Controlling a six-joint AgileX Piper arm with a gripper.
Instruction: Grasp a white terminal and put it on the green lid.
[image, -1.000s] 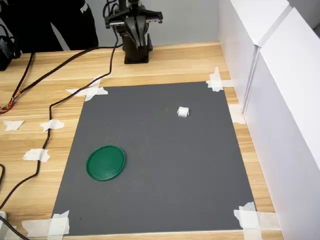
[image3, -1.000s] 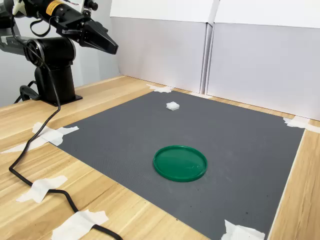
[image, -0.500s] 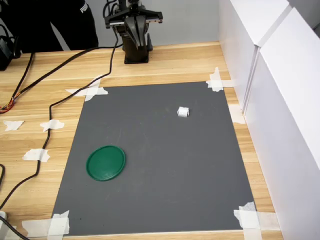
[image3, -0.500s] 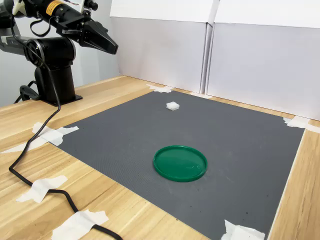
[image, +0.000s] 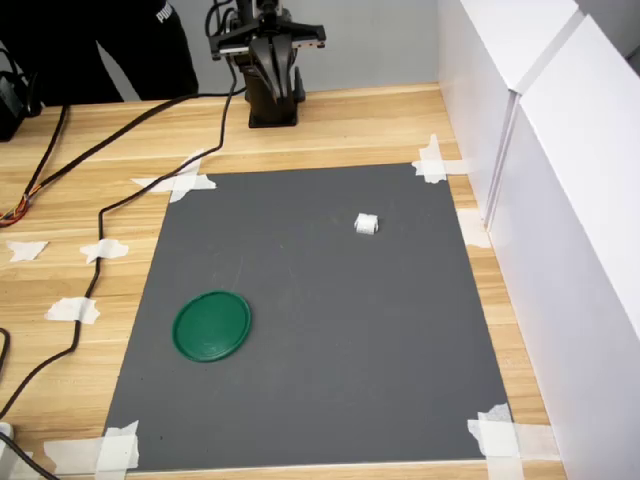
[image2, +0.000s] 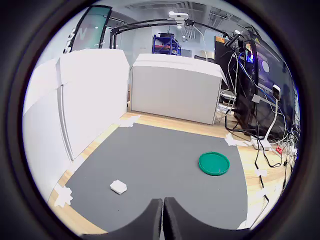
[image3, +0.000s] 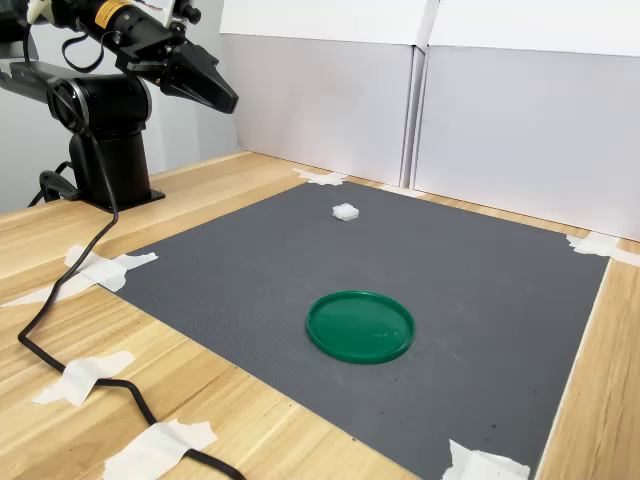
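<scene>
Up near the arm's black base (image: 272, 100), the gripper (image3: 226, 100) hangs in the air well clear of the mat — its two dark fingers (image2: 162, 217) are pressed together with nothing between them, as the wrist view shows. The white terminal (image: 366, 224) sits on the grey mat (image: 330, 330), toward the first exterior view's right and upper part, not far from the white wall panels (image: 560, 200). The green lid (image: 211, 325) lies flat on the same mat, well apart from the terminal — toward the first exterior view's lower left, and in the second exterior view (image3: 360, 326) it is the nearer of the two. White tape pieces (image: 431, 160) hold the mat's corners to the wooden table (image: 90, 200), and a black cable (image: 95, 260) trails across the wood beside the mat.
</scene>
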